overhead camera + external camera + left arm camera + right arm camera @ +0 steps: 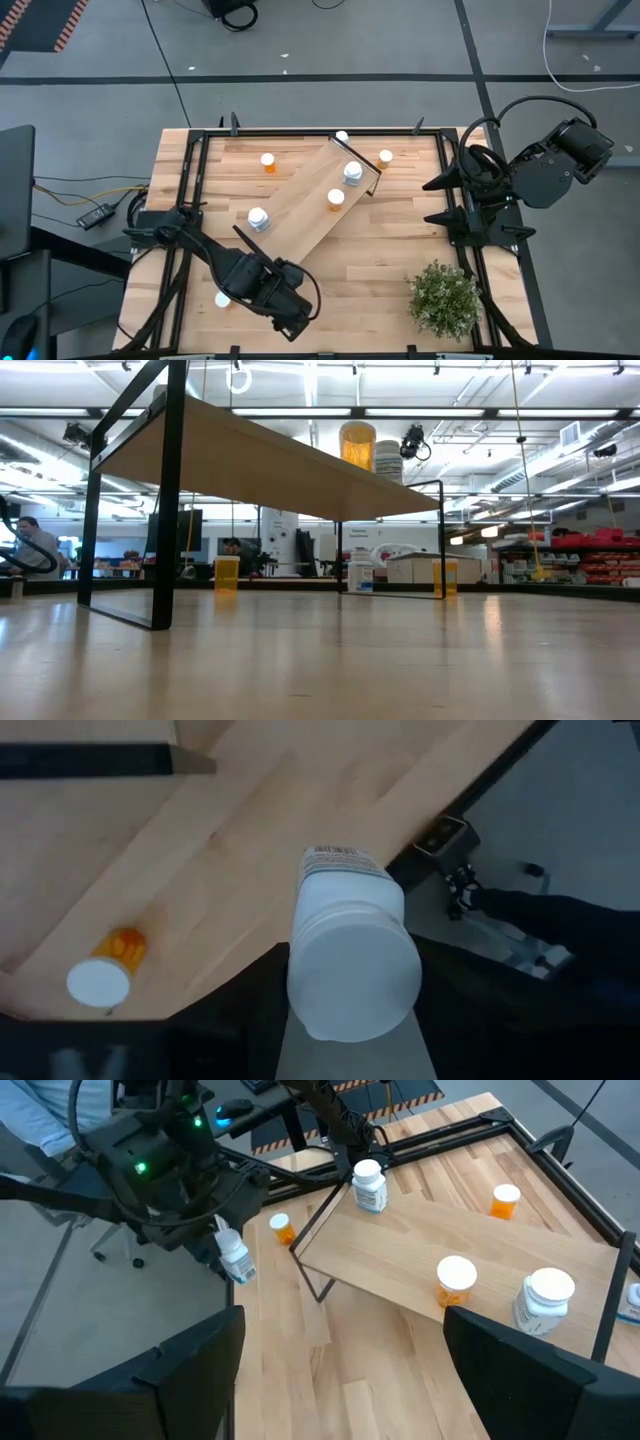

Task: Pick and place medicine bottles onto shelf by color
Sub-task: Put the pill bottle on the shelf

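The shelf (315, 200) lies aslant across the middle of the table. On it stand two white medicine bottles (352, 172) (258, 218) and an orange one (335, 198). More bottles stand on the table behind it (268, 162) (386, 157). My left gripper (280, 295), near the front left, is shut on a white bottle (350, 950), also seen in the right wrist view (235, 1260). An orange bottle (105, 970) stands on the table beside it. My right gripper (340, 1380) waits open above the right side. My left gripper pinches the white bottle between its two fingers at the cap end (350, 990), coming from above and pointing steeply down. The bottle hangs below the fingers (222, 1240), cap up and label end (340, 860) down, lifted clear of the table.
A potted green plant (445, 298) stands at the front right. A black metal frame (190, 180) runs along the table's edges. The table's near edge (440, 830) is close to my left gripper. In the low view, the shelf's dark open end frame (165, 500) stands at the left.
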`<state>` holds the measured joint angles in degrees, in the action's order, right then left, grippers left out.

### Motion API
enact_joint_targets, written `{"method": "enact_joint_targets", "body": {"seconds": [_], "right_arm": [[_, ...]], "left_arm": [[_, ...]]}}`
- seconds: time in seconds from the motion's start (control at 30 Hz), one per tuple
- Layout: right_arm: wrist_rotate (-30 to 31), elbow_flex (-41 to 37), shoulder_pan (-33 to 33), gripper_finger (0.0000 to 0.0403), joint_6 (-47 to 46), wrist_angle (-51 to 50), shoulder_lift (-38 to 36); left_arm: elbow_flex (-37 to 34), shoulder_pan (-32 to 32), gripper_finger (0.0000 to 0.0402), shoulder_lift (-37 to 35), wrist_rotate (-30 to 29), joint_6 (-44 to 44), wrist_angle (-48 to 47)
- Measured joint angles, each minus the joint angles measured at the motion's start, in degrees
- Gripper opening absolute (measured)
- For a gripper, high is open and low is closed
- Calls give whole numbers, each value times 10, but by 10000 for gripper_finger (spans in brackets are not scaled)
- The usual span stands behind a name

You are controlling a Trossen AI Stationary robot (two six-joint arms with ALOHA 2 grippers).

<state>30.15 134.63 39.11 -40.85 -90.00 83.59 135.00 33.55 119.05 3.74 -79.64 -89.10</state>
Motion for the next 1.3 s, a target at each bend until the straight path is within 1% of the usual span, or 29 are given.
{"method": "enact_joint_targets", "body": {"seconds": [0.17,0.3,0.37,0.53,0.73,0.93,1.07,1.3], "right_arm": [[0,0,0,348,0,0,0],[1,0,0,348,0,0,0],[1,0,0,348,0,0,0],[1,0,0,348,-3,0,0],[3,0,0,348,-13,0,0],[3,0,0,348,-26,0,0],[3,0,0,348,-36,0,0],[5,0,0,349,-67,0,0]], "left_arm": [[0,-6,197,-22,-2,0,-9],[0,-22,184,-43,-19,12,-9],[0,-32,182,-51,-37,40,-9],[0,-60,192,-60,-92,142,-9],[0,-115,190,-60,-115,266,-9],[0,-185,192,-60,-115,391,-9],[0,-232,198,-60,-100,480,-9],[0,-319,190,-60,-83,610,-9]]}}
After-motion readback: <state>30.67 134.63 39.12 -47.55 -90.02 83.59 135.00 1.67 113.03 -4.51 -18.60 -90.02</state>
